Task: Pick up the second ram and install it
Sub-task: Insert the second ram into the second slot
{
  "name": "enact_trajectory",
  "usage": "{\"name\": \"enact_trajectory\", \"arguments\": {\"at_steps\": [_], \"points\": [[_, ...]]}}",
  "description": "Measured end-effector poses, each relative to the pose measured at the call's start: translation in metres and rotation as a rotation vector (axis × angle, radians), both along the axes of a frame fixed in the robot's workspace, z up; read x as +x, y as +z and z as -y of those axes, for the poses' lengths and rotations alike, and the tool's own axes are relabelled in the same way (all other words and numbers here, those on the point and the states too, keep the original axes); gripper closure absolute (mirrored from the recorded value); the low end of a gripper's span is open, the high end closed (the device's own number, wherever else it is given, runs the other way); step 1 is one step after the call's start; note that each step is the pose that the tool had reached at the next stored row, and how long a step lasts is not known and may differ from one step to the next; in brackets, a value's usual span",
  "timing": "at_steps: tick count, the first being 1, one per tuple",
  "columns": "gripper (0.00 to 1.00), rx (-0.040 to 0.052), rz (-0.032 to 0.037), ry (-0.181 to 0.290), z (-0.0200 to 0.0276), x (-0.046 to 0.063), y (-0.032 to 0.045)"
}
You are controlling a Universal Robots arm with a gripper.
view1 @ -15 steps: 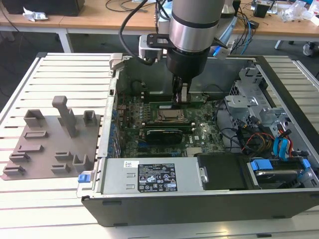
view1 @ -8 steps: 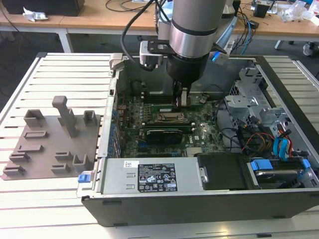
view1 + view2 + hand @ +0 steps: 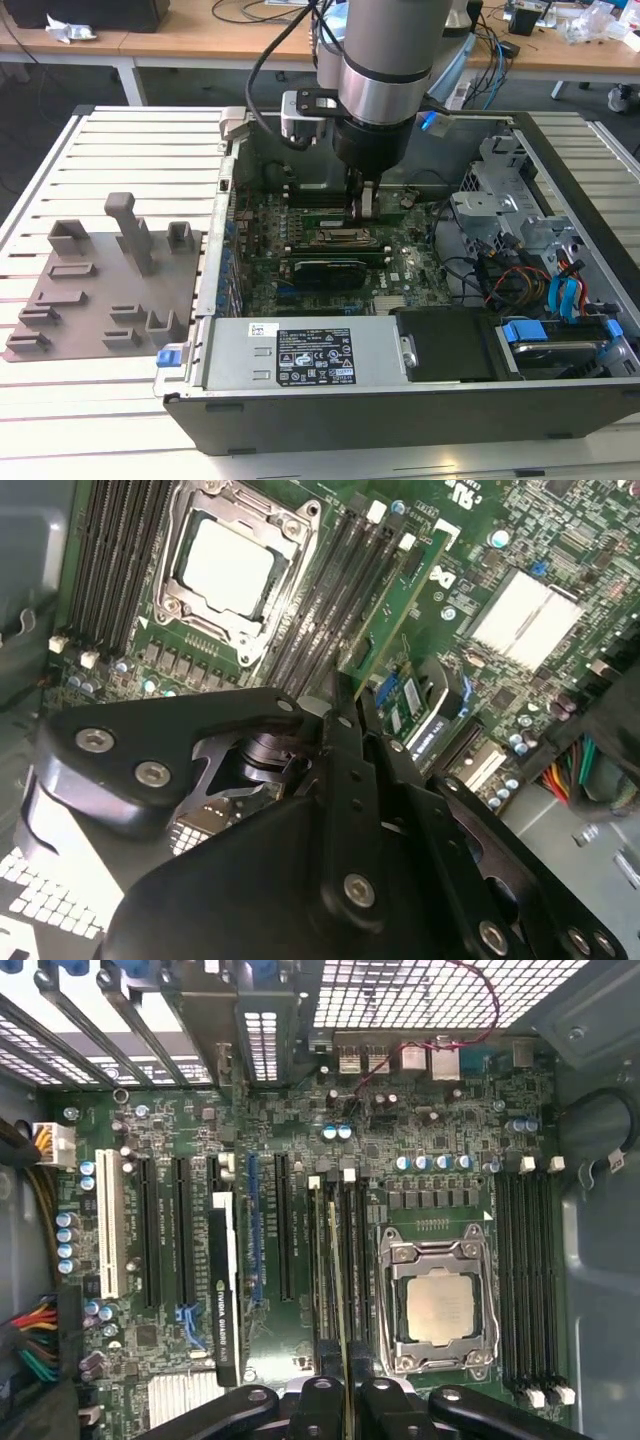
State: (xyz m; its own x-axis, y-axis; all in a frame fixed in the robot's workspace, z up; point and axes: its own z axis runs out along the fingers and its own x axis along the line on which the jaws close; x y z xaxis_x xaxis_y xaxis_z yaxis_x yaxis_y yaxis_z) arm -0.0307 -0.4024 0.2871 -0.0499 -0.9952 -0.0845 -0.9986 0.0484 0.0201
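Second ram (image 3: pixel 339 1290) sits edge-on between my fingertips, a thin green stick with a yellowish top edge, and my pincer (image 3: pixel 340 1385) is clamped around the middle of it. In the first wrist view its long axis runs straight away from my pincer, parallel to the long black memory slots (image 3: pixel 352 1260) just beside the CPU socket (image 3: pixel 437 1305), and it lies in line with one of those slots on the side of the socket facing the expansion slots. In the second wrist view the same stick (image 3: pixel 395 605) stretches out from my pincer (image 3: pixel 345 695) alongside the slots (image 3: pixel 335 600), its far end near their pale end latches (image 3: pixel 377 512); I judge it still held in the air above the slots, not yet seated. From the exterior view my pincer (image 3: pixel 362 205) hangs vertically over the motherboard (image 3: pixel 330 270) inside the open computer case (image 3: pixel 400 420), which rests on the slatted tabletop (image 3: pixel 120 160), with a grey fixture tray (image 3: pixel 100 290) well apart toward the exterior view's left.
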Motion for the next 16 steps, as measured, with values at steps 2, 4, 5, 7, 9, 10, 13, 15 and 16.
{"name": "enact_trajectory", "arguments": {"at_steps": [2, 4, 5, 7, 9, 10, 13, 15, 16], "points": [[0.86, 0.0, 0.0, 0.0, -0.0025, 0.0, -0.0044], [0.86, 0.0001, 0.0001, 0.0, -0.0038, 0.0, -0.0079], [0.86, -0.0001, 0.0, 0.0, -0.0042, 0.0, -0.01], [0.86, -0.0001, -0.0001, 0.0, -0.0056, 0.0, -0.0142], [0.86, 0.0001, 0.0001, 0.0, -0.0076, 0.0, -0.0175], [0.86, 0.0001, 0.0, 0.0, -0.0086, 0.0, -0.0192], [0.86, -0.0001, 0.0, 0.0, -0.0103, 0.0, -0.0246], [0.86, -0.0002, -0.0001, 0.0, -0.0114, 0.0, -0.0277], [0.86, 0.0, 0.0, 0.0, -0.0125, 0.0, -0.0294]]}}
